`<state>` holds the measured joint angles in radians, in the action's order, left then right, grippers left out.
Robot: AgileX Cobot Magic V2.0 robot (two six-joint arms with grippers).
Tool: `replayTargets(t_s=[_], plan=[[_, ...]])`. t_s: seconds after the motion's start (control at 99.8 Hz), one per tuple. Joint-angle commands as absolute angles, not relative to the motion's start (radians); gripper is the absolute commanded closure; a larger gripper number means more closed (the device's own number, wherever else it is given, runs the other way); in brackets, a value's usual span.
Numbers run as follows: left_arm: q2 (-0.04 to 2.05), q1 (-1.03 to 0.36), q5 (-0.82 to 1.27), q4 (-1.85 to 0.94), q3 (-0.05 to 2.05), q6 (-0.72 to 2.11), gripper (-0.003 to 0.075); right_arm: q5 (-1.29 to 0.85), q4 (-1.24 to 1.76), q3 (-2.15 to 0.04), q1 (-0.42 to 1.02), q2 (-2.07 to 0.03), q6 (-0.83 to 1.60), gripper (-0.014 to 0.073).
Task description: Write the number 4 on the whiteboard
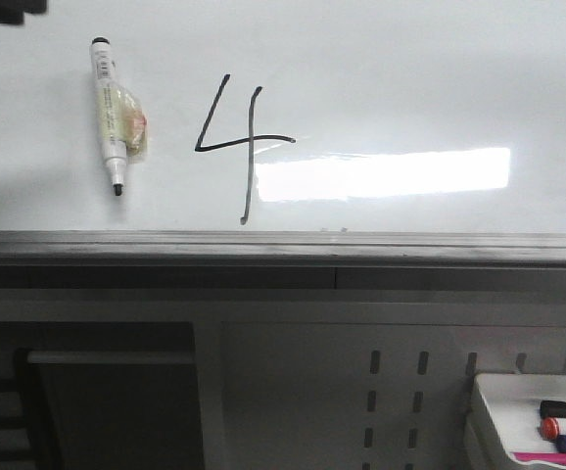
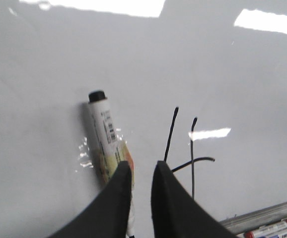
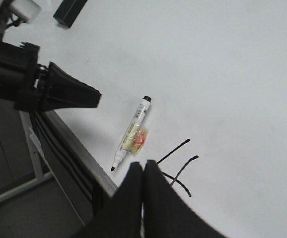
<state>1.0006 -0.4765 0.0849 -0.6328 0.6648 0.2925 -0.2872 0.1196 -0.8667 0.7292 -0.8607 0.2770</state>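
A large glossy whiteboard lies flat and fills the far part of the front view, its grey rim running left to right along the near edge. A bright rectangular glare sits on the board, right of centre.

The 4 is drawn in thin black strokes just left of that glare. Its long axis is the stem, which runs from far to near and ends close to the rim. The top is open, the left stroke slants, and the crossbar runs left to right.

A marker lies on the board left of the 4, apart from it, roughly parallel to the stem. Its black end is far and its tip points near. A yellowish wrap sits around its middle.

A white tray of markers sits at the near right, below the board.

The left fingers hover with a narrow gap, off to the left of the marker, holding nothing. The right fingers are pressed together, empty, high up and away from the 4.
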Motion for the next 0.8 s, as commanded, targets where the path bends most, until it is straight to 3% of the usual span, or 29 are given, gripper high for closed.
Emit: replayTargets(t_s=[0.0,0.15,0.421,0.792], plan=[[0.882,-0.475,-0.01,-0.608,0.65,0.3,0.074,-0.115,0.113,-0.794,0.721,-0.76,0.282,0.0657],[0.704,-0.475,-0.025,-0.473,0.538,0.3,0.0741,0.012,0.113,-0.602,0.721,-0.577,0.282,0.0657],[0.409,-0.475,-0.039,-0.354,0.335,0.3,0.0741,0.016,0.113,-0.328,0.721,-0.299,0.282,0.0657],[0.314,-0.475,-0.039,-0.311,0.29,0.3,0.0741,0.013,0.113,-0.268,0.721,-0.218,0.282,0.0658]])
